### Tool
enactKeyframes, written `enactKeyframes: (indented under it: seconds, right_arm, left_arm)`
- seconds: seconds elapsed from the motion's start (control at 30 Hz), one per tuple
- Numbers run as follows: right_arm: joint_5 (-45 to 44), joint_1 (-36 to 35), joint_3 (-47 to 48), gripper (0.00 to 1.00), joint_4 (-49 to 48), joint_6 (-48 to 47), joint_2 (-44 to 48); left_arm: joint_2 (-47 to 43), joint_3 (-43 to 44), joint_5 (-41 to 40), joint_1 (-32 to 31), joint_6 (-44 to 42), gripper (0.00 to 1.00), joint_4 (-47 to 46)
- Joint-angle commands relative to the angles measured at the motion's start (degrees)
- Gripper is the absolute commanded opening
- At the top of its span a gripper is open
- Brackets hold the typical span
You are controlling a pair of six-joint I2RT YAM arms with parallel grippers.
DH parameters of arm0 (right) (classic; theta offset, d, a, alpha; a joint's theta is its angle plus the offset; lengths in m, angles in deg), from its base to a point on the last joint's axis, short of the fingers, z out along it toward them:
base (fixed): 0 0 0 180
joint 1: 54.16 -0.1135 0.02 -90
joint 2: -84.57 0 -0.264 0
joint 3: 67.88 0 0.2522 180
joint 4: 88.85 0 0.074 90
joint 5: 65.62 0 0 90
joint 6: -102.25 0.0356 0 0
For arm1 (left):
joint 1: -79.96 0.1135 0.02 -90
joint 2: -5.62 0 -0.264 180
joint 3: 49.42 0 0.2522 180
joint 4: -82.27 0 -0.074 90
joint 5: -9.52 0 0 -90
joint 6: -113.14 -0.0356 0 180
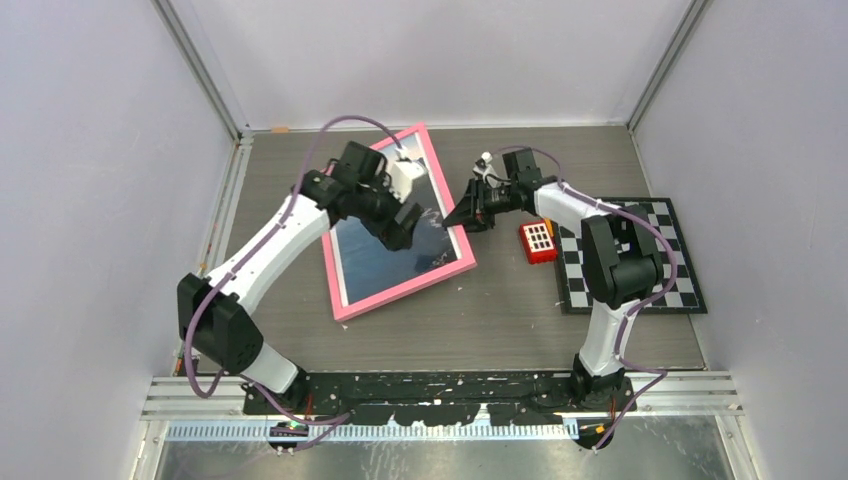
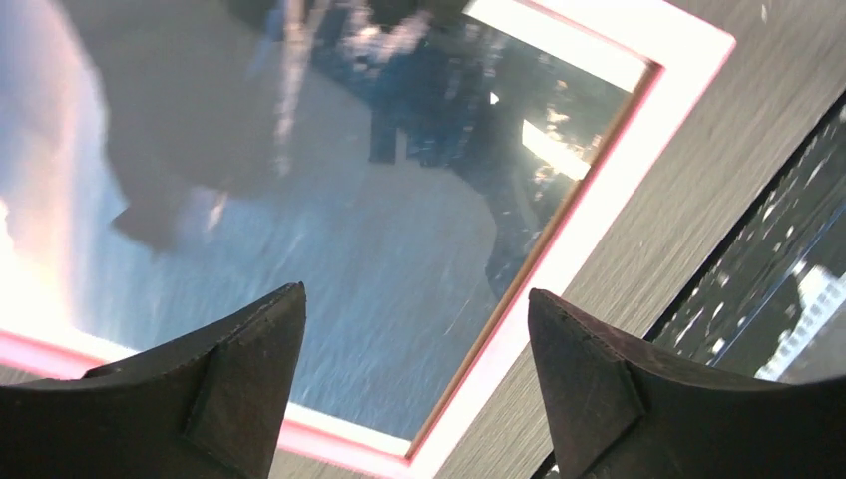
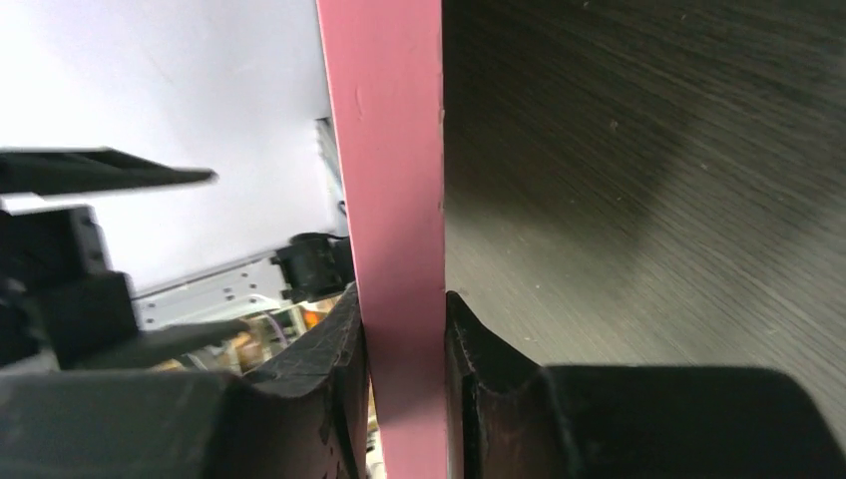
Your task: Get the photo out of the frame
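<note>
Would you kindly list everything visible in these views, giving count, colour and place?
frame: one, pink border, face up at mid-table.
photo: one, mostly blue, inside the frame under glare.
checkerboard: one, black and white, flat on the table's right side.
block: one, red with a white grid on top, between frame and checkerboard.
table: one, grey-brown.
left gripper: one, black, open above the photo near a frame corner.
right gripper: one, black, shut on the frame's right edge.

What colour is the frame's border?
Pink, all around the frame; the top external view shows it best.
</note>
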Motion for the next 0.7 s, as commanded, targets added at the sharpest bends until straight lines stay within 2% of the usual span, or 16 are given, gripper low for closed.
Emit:
enactKeyframes:
  seconds: [0.0,0.13,0.33,0.67]
  right_arm:
    - [-7.5,0.1,10.1,0.00,24.2,-13.5,4.5]
    - [-13.0,0.2,20.6,0.00,36.0,-21.0,3.8]
    - [-20.1,0.1,36.0,0.01,50.0,-26.5,1.7]
    - [-35.3,-2.5,52.1,0.01,59.6,-30.9,0.3]
  left_arm:
    - [-4.2,4.6,4.0,5.4,5.7,0.85,1.0]
    - [-4.6,7.0,3.7,9.8,9.3,0.87,2.1]
    - [-6.3,9.0,3.6,16.0,16.4,0.87,3.1]
    - [-8.4,11.1,-1.9,20.6,22.5,0.87,6.6]
